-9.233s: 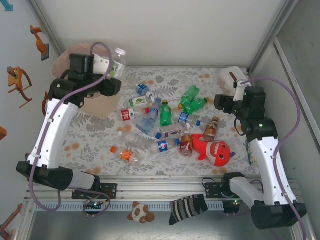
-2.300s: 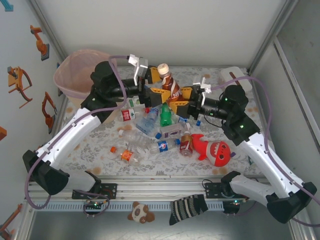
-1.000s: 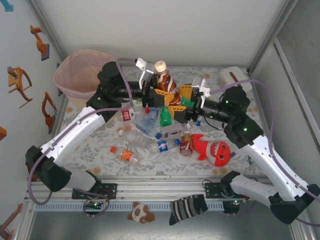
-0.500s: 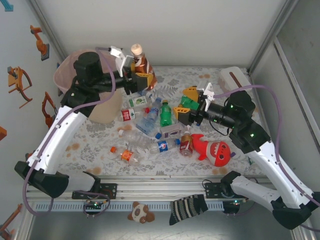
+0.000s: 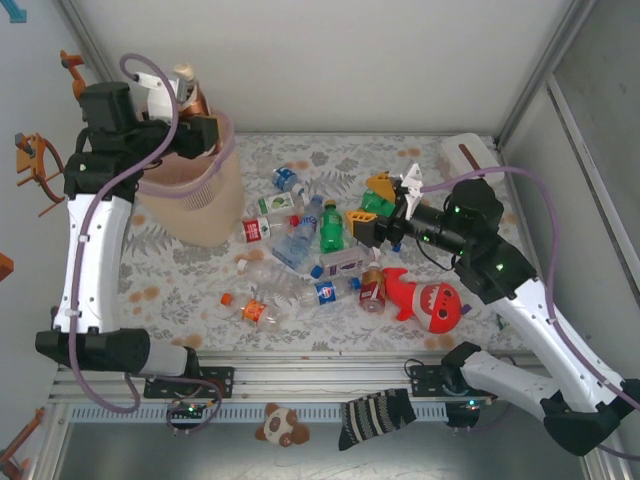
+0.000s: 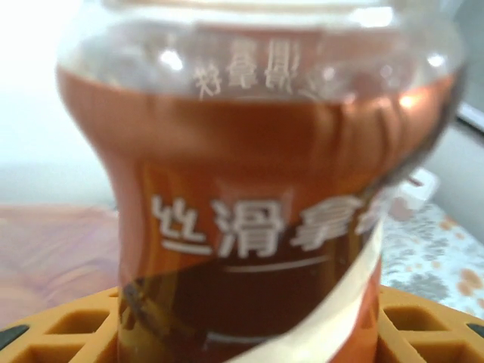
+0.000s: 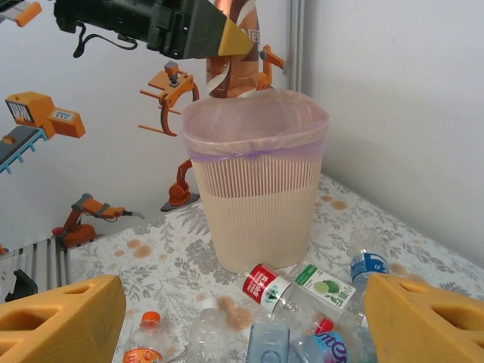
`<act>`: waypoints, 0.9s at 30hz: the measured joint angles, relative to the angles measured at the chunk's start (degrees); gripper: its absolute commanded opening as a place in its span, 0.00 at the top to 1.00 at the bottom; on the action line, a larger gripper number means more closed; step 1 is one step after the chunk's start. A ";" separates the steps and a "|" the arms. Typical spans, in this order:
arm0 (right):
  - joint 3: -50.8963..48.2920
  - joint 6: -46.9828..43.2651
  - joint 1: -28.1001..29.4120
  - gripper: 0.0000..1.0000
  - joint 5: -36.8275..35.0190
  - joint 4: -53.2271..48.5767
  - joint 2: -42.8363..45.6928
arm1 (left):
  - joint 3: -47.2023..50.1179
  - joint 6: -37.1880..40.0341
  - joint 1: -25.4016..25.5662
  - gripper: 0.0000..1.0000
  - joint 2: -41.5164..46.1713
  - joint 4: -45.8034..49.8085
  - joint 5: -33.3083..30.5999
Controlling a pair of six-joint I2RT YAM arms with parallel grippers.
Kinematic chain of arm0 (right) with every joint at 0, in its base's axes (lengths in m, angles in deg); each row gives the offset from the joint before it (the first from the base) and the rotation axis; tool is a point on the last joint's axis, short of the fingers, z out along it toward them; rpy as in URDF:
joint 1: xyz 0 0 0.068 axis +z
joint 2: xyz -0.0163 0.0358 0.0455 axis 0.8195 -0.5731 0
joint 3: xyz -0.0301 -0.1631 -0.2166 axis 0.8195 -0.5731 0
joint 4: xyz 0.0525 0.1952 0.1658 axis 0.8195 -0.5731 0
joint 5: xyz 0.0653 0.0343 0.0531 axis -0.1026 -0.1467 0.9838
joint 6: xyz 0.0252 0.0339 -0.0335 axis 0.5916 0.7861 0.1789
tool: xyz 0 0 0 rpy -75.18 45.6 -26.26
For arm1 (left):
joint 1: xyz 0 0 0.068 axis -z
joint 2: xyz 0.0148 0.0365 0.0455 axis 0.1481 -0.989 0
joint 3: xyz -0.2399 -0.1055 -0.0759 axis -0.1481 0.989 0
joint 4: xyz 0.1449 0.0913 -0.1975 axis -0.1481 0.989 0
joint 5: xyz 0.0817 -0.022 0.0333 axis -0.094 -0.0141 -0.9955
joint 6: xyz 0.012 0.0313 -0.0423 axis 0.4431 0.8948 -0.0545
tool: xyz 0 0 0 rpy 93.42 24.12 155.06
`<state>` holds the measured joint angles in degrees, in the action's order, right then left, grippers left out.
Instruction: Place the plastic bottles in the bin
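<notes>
Your left gripper (image 5: 198, 128) is clamped on the brown bottle (image 5: 188, 92). It carries the bottle upright, cap up, above the mouth of the bin (image 5: 205, 205), toward the far rim. From the right wrist, the bottle (image 7: 233, 64) stands behind the pink liner's edge, so you cannot tell whether its base is inside the bin (image 7: 257, 197). In the left wrist view the orange fingers (image 6: 60, 333) press on either side of the bottle (image 6: 257, 227) low on its body.

Its label reads 丝滑拿 in white, with a further character cut off by a white swirl. The smaller embossed characters above are too blurred to read. Among the loose bottles (image 5: 300, 255) on the table, one by the bin's foot has a red label (image 7: 261, 283) and one a green-white label with a lime (image 7: 325, 287).

Your left arm is raised high along the left wall, wrist bent over the bin. Your right arm reaches to mid-table. The right gripper (image 5: 372, 208) points left, its jaws spread with nothing between them, above the loose bottles.
</notes>
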<state>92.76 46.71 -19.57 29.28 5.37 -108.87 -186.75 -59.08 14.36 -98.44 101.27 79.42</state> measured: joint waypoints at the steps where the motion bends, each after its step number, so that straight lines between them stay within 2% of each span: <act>1: 0.00 -0.04 0.00 0.19 0.00 -0.09 0.00 | -0.92 0.55 -0.98 0.44 -1.11 1.29 -1.05; 6: 0.00 -0.79 0.00 0.19 0.02 -0.31 -0.17 | -7.61 4.94 -3.91 0.45 -8.61 8.59 -8.02; 11: 0.04 -1.79 0.00 0.18 0.02 -1.33 -1.14 | -12.98 10.82 -4.79 0.48 -15.15 14.25 -15.37; 17: 1.09 -3.43 0.00 0.18 0.02 -2.95 -2.97 | -13.79 17.18 -4.81 0.51 -20.70 17.16 -24.96; 27: 2.10 -5.38 0.00 0.18 0.04 -4.46 -3.76 | -16.26 22.97 -4.81 0.51 -29.29 18.58 -38.25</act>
<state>94.86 41.34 -19.57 29.32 0.92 -112.63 -203.01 -36.11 9.56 -127.73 119.84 41.17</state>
